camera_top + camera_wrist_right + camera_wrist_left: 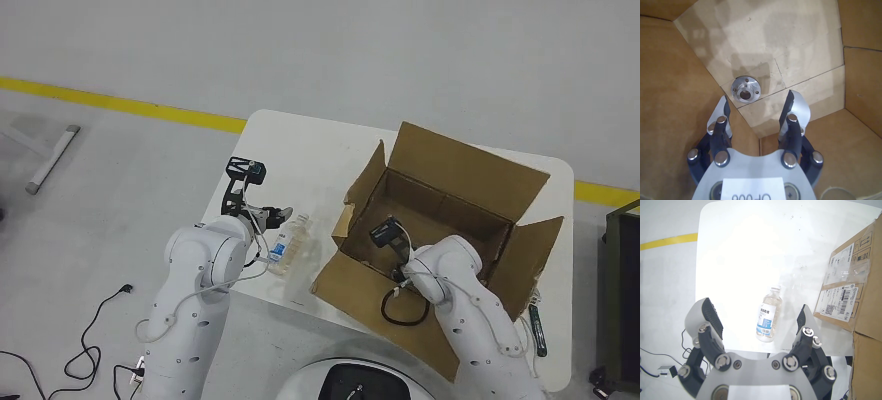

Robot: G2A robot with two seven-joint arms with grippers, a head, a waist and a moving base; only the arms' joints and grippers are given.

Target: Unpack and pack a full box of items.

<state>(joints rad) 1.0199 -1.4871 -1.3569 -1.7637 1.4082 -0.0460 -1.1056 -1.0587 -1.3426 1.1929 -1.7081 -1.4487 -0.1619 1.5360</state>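
Centring probably matters most: the right gripper (758, 96), spread wide inside the brown cardboard box (668, 75), should straddle the round silver metal flange (745, 89) squarely before closing.

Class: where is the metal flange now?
In the right wrist view, the metal flange lies on the floor of the cardboard box, beside a wall, just beyond the right gripper.

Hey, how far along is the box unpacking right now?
Done: a clear bottle lies on the table, outside the cardboard box. In hand: nothing is gripped; the right gripper is open inside the box over a metal flange, the left gripper open above the bottle. Left: lifting out the flange, then probably repacking everything.
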